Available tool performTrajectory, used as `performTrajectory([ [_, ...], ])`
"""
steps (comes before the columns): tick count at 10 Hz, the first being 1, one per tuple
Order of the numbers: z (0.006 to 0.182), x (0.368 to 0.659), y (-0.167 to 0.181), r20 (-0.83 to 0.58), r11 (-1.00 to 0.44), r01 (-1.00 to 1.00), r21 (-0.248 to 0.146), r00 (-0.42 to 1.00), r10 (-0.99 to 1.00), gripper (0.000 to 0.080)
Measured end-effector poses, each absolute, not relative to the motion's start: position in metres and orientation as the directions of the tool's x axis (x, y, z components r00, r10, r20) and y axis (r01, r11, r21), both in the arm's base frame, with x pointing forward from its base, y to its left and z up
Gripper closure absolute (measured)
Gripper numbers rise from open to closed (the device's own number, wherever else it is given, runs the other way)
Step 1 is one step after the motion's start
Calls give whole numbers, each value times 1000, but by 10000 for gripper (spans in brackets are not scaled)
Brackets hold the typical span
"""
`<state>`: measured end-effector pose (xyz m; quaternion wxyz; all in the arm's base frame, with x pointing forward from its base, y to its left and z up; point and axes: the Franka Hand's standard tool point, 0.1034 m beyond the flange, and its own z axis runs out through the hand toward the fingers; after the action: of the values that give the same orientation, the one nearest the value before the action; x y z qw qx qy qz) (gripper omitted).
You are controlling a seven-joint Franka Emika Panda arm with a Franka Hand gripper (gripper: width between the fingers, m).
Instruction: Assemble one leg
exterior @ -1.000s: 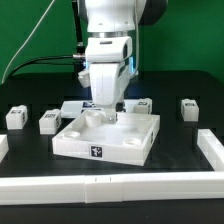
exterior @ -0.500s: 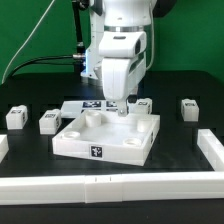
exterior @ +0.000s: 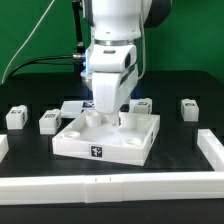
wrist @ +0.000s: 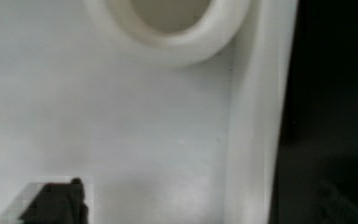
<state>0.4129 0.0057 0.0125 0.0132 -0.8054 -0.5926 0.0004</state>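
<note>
No letters, numbers or brand names can be read. The only signs are black-and-white square marker tags, their patterns too small to make out. One tag point(exterior: 97, 151) stands on the front wall of the white panel point(exterior: 70, 146). To the exterior view's left of the panel, the far-left leg point(exterior: 15, 117) and the second leg point(exterior: 48, 122) each bear one. So does the right leg point(exterior: 190, 108) on the panel's other side. Just behind the panel, the marker board point(exterior: 72, 105) shows several.

The black table point(exterior: 180, 145) holds a white panel point(exterior: 105, 142) in the middle. A leg point(exterior: 15, 117) and a second leg point(exterior: 48, 122) lie at the exterior view's left, a third leg point(exterior: 189, 108) at its right.
</note>
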Motion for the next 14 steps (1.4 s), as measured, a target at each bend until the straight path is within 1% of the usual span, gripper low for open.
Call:
performTrajectory([
  [2,6,415,-1,18,-311,950,-27,312,950,150],
  [3,6,415,1,18,-313,949,-27,314,949,150],
  [4,7,415,2,18,-311,950,-27,312,950,270],
  [5,6,414,1,18,-312,950,-28,313,950,270],
  [6,6,414,1,18,-312,950,-28,313,950,406],
  [7,6,414,1,18,-312,950,-29,313,950,588],
  [8,6,414,1,18,-312,950,-29,313,950,716],
  [9,6,414,2,18,-312,950,-28,313,950,716],
  [10,6,414,2,18,-312,950,-28,313,950,744],
  [13,6,414,2,18,-312,950,-27,313,950,744],
  [14,7,416,1,18,-273,962,-26,274,962,744],
])
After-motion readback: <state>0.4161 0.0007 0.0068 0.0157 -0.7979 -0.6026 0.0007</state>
